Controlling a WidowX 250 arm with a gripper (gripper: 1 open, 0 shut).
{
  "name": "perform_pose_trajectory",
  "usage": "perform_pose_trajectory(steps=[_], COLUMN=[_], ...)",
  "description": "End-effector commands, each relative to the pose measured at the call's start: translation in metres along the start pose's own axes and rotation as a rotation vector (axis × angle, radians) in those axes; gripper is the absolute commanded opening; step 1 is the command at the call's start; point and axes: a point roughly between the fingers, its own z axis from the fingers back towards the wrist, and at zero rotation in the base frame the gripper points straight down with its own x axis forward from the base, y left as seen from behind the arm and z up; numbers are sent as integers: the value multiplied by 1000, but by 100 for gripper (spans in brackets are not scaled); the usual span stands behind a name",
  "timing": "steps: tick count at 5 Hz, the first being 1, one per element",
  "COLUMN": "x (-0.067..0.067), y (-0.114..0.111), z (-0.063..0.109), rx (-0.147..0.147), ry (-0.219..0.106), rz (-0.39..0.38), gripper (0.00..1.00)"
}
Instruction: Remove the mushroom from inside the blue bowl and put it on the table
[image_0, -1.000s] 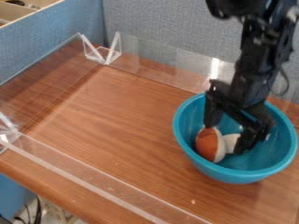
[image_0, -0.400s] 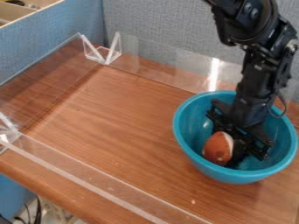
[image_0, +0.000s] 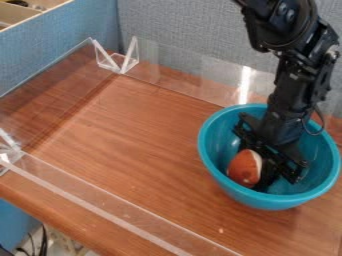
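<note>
The blue bowl (image_0: 269, 199) stands on the table (image_0: 120, 140) at the right side. Inside it lies the mushroom (image_0: 242, 168), orange-brown cap toward the left, its pale stem mostly covered by the fingers. The black arm reaches down from the top right, and its gripper (image_0: 258, 162) is low inside the bowl. The fingers press against both sides of the mushroom, shut on it. The mushroom still rests near the bowl's bottom.
Low clear acrylic walls (image_0: 94, 203) run along the table's front and left edges, with a clear bracket (image_0: 118, 56) at the back left. A blue partition (image_0: 181, 30) stands behind. Bare wood lies left of the bowl.
The gripper has dropped deeper into the bowl and its fingers have closed in on the mushroom. The mushroom shifted slightly between them; the bowl stayed put.
</note>
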Motion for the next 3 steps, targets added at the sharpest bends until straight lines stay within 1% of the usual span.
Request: perform_pose_trajectory(steps=[1, 3], x=[3, -8], y=[12, 26], z=[44, 66], rx=[26, 43], ry=[-114, -128], rz=[11, 24], gripper=[0, 0])
